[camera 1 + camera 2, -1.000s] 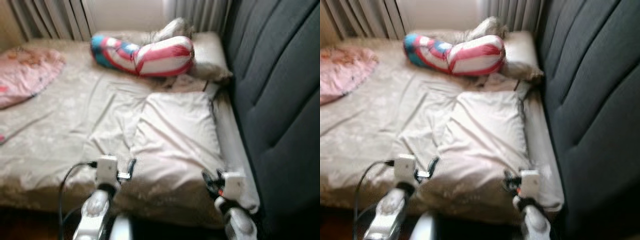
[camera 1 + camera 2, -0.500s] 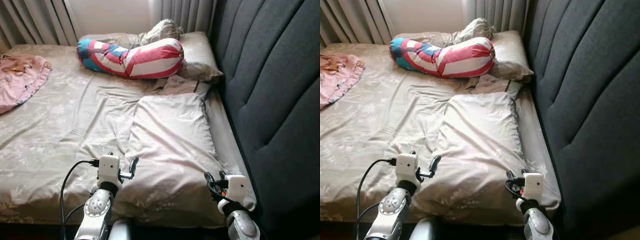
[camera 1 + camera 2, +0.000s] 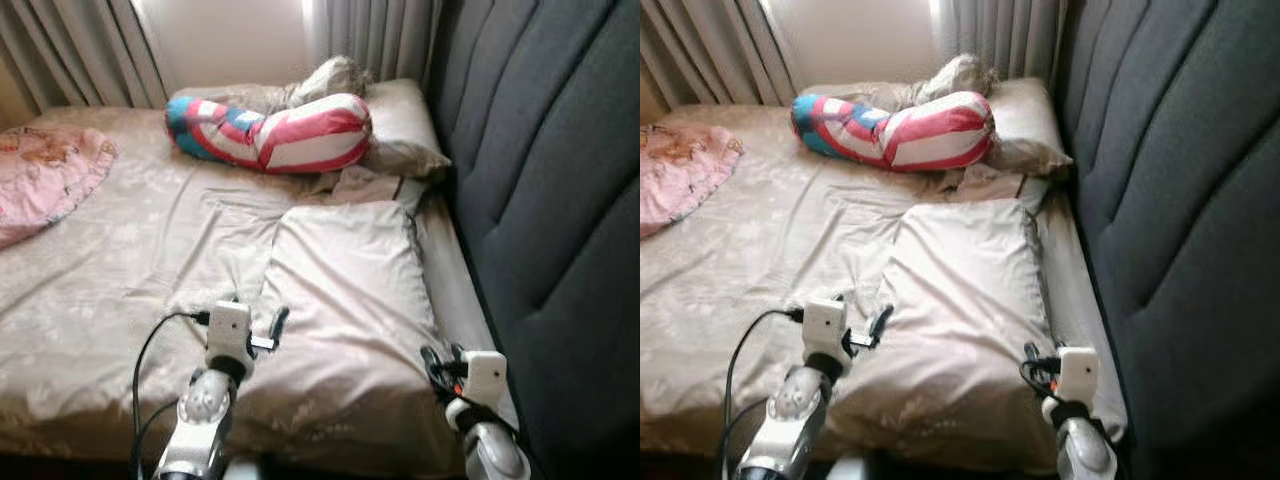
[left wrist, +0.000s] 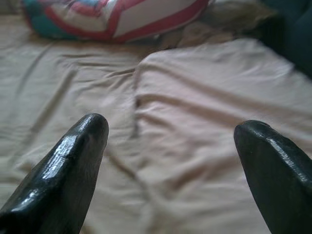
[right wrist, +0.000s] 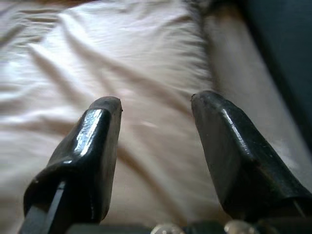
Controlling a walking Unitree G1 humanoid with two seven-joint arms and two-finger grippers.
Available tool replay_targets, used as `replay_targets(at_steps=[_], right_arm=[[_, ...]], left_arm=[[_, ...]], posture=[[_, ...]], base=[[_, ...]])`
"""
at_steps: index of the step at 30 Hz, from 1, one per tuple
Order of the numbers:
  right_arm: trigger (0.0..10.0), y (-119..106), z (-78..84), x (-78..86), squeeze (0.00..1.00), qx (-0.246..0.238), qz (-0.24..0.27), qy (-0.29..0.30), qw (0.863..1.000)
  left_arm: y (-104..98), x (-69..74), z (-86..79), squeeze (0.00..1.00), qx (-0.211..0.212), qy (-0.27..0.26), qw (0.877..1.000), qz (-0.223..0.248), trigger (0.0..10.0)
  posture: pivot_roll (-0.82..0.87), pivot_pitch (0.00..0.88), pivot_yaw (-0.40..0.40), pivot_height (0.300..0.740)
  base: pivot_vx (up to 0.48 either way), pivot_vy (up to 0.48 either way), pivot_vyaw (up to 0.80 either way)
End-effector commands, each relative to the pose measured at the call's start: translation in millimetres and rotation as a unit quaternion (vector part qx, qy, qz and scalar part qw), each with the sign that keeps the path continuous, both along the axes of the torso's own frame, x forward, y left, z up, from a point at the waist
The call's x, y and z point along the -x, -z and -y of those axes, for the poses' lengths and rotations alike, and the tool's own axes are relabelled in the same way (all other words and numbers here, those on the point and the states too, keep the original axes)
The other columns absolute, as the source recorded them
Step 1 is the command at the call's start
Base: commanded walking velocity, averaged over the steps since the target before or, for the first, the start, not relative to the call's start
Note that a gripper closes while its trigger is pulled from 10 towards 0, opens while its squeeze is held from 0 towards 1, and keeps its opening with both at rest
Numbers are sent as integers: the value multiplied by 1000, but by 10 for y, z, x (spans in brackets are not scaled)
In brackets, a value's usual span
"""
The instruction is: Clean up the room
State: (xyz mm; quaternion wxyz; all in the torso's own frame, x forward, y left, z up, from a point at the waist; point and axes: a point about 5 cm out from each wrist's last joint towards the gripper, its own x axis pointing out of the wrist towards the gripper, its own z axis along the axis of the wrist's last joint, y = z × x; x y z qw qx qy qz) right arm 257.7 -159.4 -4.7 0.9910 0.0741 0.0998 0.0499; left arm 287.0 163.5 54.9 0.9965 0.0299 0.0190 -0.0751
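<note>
— What is lying on the bed (image 3: 110, 260) right now?

— A beige pillow (image 3: 345, 290) is lying flat at the near end, close beside the dark padded headboard (image 3: 540, 180) on the right. Farther back, a striped bolster (image 3: 275, 130) in red, white and blue is resting across the sheet, its right end touching a second beige pillow (image 3: 405, 125) that is leaning against the headboard's corner. A crumpled cloth (image 3: 325, 75) is sitting just behind the bolster, and a pink blanket (image 3: 45, 170) is lying bunched at the far left edge. Grey curtains (image 3: 90, 45) are hanging behind the bed.

— And where are the arms sitting?

— Both are reaching forward low over the near edge. The left gripper (image 4: 170, 146) is hovering over the pillow's left border, where it is meeting the rumpled sheet. Its fingers (image 4: 68, 165) are standing wide apart and are gripping nothing.

— The other one?

— The right gripper (image 5: 156, 131) is hanging over the pillow's right part, near the strip of sheet running along the headboard. Its fingers (image 5: 92, 146) are also spread, somewhat less widely, with only pillow fabric showing between them; they are holding nothing.

— Is either one touching the pillow?

— No; the tips of both are staying clear above the fabric.
</note>
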Motion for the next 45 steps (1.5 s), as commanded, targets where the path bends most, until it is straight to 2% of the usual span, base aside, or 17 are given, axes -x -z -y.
replay_targets(at_steps=[1,9,16,19,22,24,27,45], right_arm=[[10000,-3,89,12,0,8,-1,9,1000],[10000,-79,119,-74,0,5,9,17,1000],[10000,-282,185,-364,0,17,14,21,1000],[10000,-407,211,-538,0,22,7,25,999],[10000,-438,212,-582,0,20,5,26,999],[10000,-533,201,-698,0,18,1,25,1000],[10000,-604,199,-781,0,22,-6,24,999],[10000,-604,199,-781,0,22,-6,24,999]], left_arm=[[-26,-21,45,0,7,5,1000,3,10000],[-81,-116,66,0,8,16,1000,5,10000],[-187,-359,40,0,61,4,998,-16,10000],[-311,-504,36,0,79,-4,997,-13,10000],[-320,-536,45,0,75,-4,997,-21,10000],[-333,-607,78,0,70,7,997,-39,10000],[-349,-654,95,0,66,14,997,-48,10000],[-349,-654,95,0,66,14,997,-48,10000]], posture=[[-104,24,-29,637],[-105,39,-28,637],[-110,61,-26,637],[-111,76,-28,637],[-107,80,-28,637],[-105,100,-34,637],[-105,112,-37,637],[-105,112,-37,637]], base=[[345,0,0],[343,0,0],[0,0,0],[0,0,0],[0,0,0],[0,0,0],[0,0,0],[0,0,0]])
